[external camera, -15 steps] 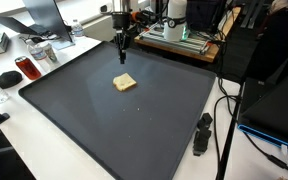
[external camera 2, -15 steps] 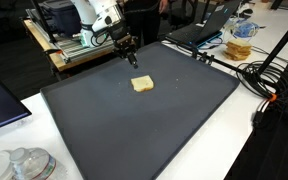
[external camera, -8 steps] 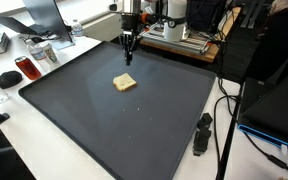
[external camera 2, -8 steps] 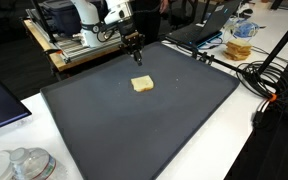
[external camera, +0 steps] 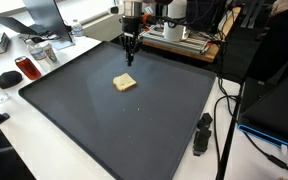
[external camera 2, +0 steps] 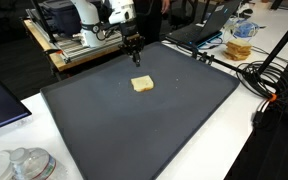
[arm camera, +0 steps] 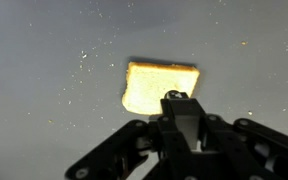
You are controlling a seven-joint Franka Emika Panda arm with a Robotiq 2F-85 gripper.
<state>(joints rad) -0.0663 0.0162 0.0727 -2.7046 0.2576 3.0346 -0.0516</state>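
Note:
A toasted slice of bread point(external camera: 125, 83) point(external camera 2: 141, 85) lies flat on the large dark mat point(external camera: 104, 130) point(external camera 2: 164, 130). My gripper point(external camera: 130, 61) point(external camera 2: 135, 63) hangs pointing down above the mat's back part, a little behind the bread and not touching it. In the wrist view the bread point(arm camera: 156, 84) fills the middle, just beyond the gripper point(arm camera: 176, 98). The fingers stand slightly apart with nothing between them.
A red can point(external camera: 27, 68), a black mouse point(external camera: 7, 78) and a laptop stand off the mat on one side. A black handheld device point(external camera: 201, 133) lies by the mat's edge. Cables point(external camera 2: 269, 85), a laptop point(external camera 2: 206, 25) and a food container point(external camera 2: 242, 40) crowd another side.
The gripper has shifted a short way along the mat's back part and now hangs more upright behind the bread. The bread has not moved.

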